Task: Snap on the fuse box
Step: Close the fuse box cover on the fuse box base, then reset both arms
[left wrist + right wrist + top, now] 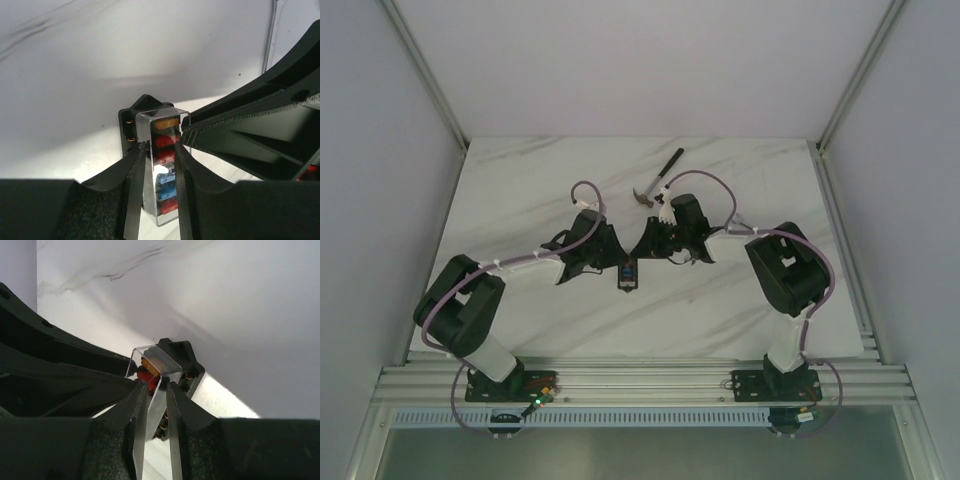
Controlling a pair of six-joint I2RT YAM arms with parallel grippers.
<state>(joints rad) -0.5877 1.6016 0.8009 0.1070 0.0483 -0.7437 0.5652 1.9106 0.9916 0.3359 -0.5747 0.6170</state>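
The fuse box lies mid-table, a small black box with red, blue and orange fuses under a clear cover. In the left wrist view the box has the clear cover over its fuse row, and my left gripper is shut on its two long sides. In the right wrist view my right gripper is pinched on the side wall of the clear cover above the black base. In the top view both grippers, left and right, meet at the box.
A hammer lies on the marble table just behind the right gripper. The right gripper's body fills the right of the left wrist view. The left gripper's body fills the left of the right wrist view. Enclosure walls stand on three sides.
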